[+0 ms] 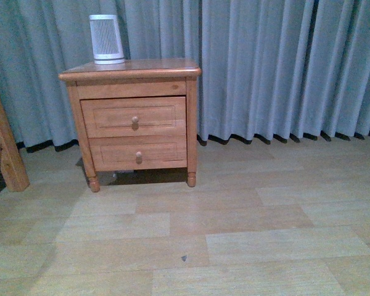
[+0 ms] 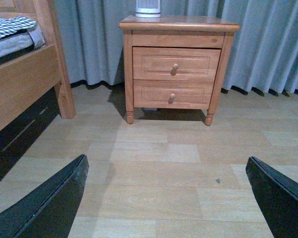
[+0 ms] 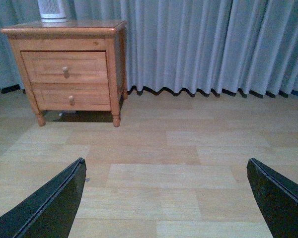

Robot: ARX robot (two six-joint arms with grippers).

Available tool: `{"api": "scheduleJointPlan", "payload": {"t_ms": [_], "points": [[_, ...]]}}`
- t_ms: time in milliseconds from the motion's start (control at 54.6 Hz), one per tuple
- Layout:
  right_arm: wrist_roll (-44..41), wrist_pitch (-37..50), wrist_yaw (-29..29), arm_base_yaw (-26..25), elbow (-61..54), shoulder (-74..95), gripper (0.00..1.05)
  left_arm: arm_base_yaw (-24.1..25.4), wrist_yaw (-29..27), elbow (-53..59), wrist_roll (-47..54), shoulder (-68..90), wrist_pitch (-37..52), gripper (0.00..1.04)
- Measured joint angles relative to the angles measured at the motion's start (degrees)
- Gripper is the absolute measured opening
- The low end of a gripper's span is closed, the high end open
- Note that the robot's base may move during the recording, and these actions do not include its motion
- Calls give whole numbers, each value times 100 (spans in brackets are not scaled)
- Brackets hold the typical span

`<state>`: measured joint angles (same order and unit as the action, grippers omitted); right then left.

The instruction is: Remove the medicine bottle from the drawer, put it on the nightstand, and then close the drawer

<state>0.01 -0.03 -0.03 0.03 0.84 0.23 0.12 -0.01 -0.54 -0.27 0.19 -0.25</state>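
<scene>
Drawer shut, long axis horiz, front facing outward.

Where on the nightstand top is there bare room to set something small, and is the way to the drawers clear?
The nightstand top is bare from the slatted cylinder appliance at its left rear across to the right edge. The floor before the shut taller drawer is open. Tighter on the left, near the wooden bed leg.
</scene>
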Motion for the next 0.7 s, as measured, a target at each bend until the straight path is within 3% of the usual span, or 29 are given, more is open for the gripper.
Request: {"api": "scheduleJointPlan", "payload": {"t_ms": [695], "points": [[0, 0, 0, 0, 0, 0, 98, 0, 0, 0, 0, -4, 0, 98]]}}
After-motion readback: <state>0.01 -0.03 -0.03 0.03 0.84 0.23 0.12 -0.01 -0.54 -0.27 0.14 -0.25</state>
